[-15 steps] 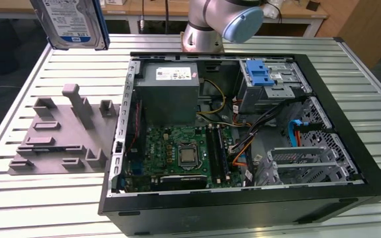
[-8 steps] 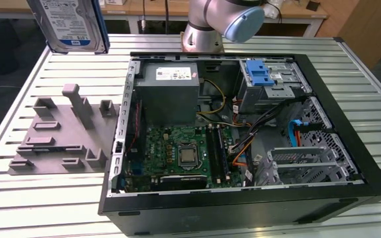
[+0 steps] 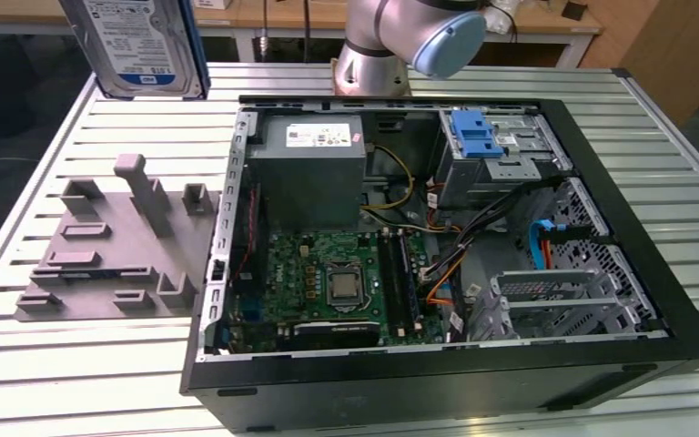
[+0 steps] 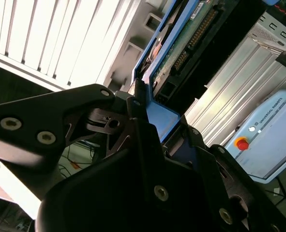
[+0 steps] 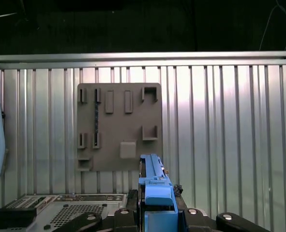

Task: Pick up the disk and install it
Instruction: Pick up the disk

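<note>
- The disk (image 3: pixel 135 45) is hanging in the air, upright with its blue-and-white label facing outward, at the exterior view's upper left. It is sitting above the far corner of the slatted table (image 3: pixel 58 364) and well apart from the open computer case (image 3: pixel 447 382).
- In both wrist views the disk's (image 4: pixel 181 43) (image 5: pixel 155 186) blue frame is sitting edge-on between the black fingers.
- The gripper (image 4: pixel 150 121) (image 5: pixel 157 220) is pinching the disk by its blue frame, with one finger pressing on each side.
- The robot arm (image 3: pixel 399 41) is standing at the far edge of the table, behind the case.
- A grey fixture plate (image 3: pixel 113 246) (image 5: pixel 118 125) with raised slots is lying flat on the table beside the case, on the exterior view's left.
- Inside the case, a grey power supply (image 3: pixel 313 164) is sitting above the green motherboard (image 3: pixel 338 282). A blue tab (image 3: pixel 483 135) is lying on the metal drive cage at the far corner, on the exterior view's right.
</note>
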Tool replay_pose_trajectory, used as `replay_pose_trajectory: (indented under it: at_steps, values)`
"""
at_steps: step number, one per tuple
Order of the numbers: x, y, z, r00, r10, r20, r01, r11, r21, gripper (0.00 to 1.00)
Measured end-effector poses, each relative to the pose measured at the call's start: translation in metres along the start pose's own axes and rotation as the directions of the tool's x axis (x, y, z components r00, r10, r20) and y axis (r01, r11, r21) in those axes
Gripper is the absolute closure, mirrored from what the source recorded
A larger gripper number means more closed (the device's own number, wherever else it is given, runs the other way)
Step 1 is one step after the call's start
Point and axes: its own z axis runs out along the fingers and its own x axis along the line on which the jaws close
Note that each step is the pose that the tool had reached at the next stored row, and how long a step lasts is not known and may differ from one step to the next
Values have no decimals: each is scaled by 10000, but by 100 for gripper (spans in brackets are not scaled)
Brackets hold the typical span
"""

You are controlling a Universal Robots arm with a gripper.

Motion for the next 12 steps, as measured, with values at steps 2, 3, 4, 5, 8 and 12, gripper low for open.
replay_pose_trajectory:
  at_steps: [2,3,4,5,8,12]
  values:
    - [-1,-18,-1,10000,0,-1,0,10000,-1,64]
    - [-1,-23,0,10000,0,0,0,10000,0,64]
    - [-1,-25,-1,10000,1,0,-1,10000,-1,64]
    - [-1,-25,0,10000,1,0,-1,10000,0,64]
    - [-1,-30,-1,10000,1,0,-1,10000,0,64]
    - [-1,-39,-1,10000,0,0,0,10000,0,64]
